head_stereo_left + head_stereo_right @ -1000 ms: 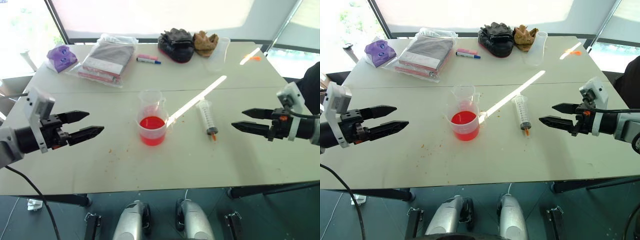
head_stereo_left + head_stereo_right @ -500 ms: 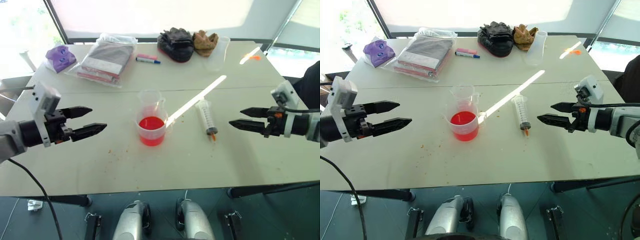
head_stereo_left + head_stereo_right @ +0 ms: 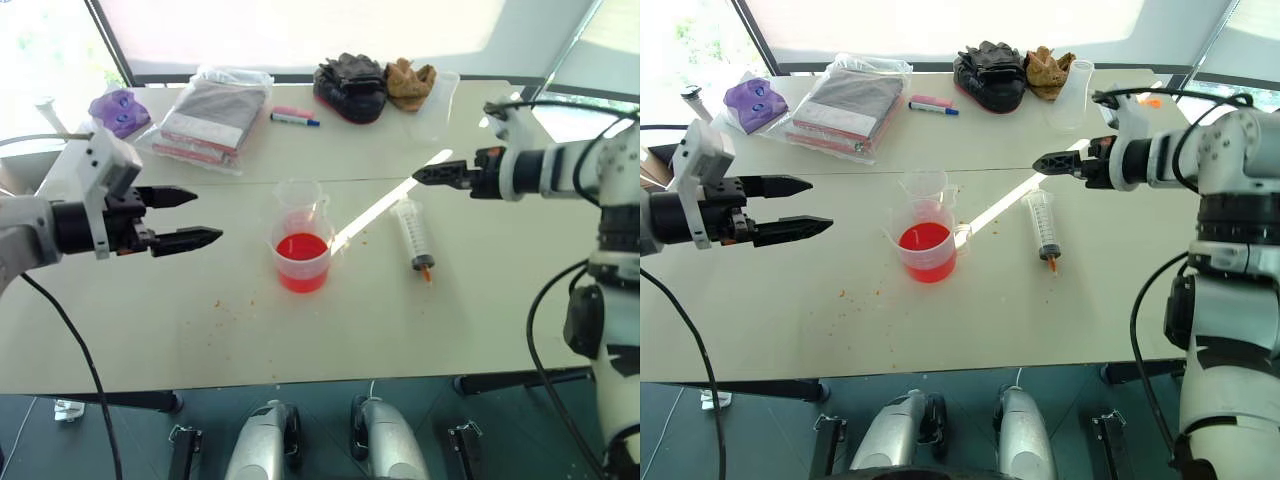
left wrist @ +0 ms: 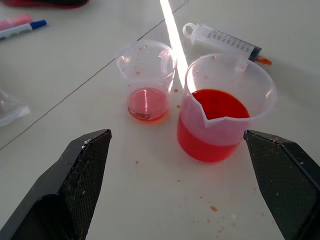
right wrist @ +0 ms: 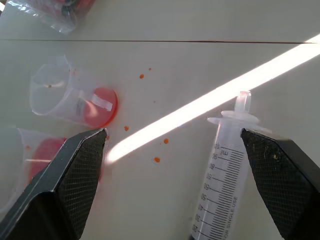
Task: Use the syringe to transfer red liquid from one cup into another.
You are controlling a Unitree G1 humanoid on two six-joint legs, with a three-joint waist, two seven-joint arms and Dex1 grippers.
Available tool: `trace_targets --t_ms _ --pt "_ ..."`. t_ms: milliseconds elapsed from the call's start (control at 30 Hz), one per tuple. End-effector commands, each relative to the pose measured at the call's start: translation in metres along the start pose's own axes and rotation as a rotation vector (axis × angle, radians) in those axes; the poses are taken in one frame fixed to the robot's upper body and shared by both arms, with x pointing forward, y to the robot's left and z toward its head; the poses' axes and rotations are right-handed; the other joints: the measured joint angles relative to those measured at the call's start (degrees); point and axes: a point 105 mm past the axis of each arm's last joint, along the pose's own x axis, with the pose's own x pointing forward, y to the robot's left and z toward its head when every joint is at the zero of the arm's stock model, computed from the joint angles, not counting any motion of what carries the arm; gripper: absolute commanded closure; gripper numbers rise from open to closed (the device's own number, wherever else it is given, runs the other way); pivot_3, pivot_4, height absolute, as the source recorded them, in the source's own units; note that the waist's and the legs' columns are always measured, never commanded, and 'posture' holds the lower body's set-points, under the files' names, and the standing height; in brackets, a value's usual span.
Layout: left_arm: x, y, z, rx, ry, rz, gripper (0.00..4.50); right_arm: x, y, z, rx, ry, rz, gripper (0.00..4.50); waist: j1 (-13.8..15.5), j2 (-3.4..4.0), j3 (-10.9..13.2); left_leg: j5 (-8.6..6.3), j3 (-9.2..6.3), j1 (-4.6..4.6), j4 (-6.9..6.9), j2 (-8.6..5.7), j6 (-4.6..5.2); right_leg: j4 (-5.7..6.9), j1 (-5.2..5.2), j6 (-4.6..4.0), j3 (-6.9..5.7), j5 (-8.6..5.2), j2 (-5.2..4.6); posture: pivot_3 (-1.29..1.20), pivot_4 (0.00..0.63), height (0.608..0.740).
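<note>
1. Right of centre on the counter (image 3: 200, 330) lies the syringe (image 3: 413, 233), nozzle toward the bottom edge.
2. Centre frame, the short cup (image 3: 303, 254) holds red liquid (image 3: 303, 247); the taller cup (image 3: 298, 199) stands close behind.
3. Left gripper (image 3: 205, 217) at left and right gripper (image 3: 420, 175) at upper right hover with jaws spread, empty.

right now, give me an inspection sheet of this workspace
surface: white table, sunlit stripe, orange specks and drops near the cups
job's things: syringe lying flat, untouched; wide cup with red liquid; narrower cup close behind it, a little red at its bottom
clutter: marker pen, bagged packet, purple item, dark gloves, a clear cup lying at the far edge
grippers: left pincer open, facing the cups; right pincer open, above the syringe's plunger end
cables: black cable from the left arm; black cables along the right
surroundings: bright windows behind
</note>
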Motion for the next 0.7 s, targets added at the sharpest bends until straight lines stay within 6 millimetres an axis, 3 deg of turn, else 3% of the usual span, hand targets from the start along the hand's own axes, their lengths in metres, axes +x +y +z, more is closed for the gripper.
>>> trace_targets --t_ms 33,300,700 --pt "-0.004 0.001 0.015 0.052 -0.047 0.011 0.03 0.012 -0.001 -0.002 0.023 0.066 -0.025 0.0 0.0 0.0 0.0 0.0 0.0 0.0 0.0 0.0 0.01 -0.01 0.02 0.03 0.0 0.01 0.0 0.0 0.15 0.74" --pt "-0.005 -0.01 0.009 0.023 -0.081 0.05 0.03 0.041 -0.023 -0.021 -0.015 0.199 -0.104 0.0 -0.3 0.0 0.0 0.02 0.0 0.08 0.03 -0.01 0.01 0.07 0.08 0.25 0.0 0.1 0.02 0.0 0.15 0.74" --pt "-0.002 -0.021 0.0 -0.029 -0.119 0.127 0.03 0.075 -0.039 -0.045 -0.165 0.32 -0.155 0.0 -0.3 -0.01 0.0 0.1 -0.06 0.19 0.04 0.01 -0.13 0.14 0.17 0.34 0.0 0.14 0.07 0.0 0.15 0.74"
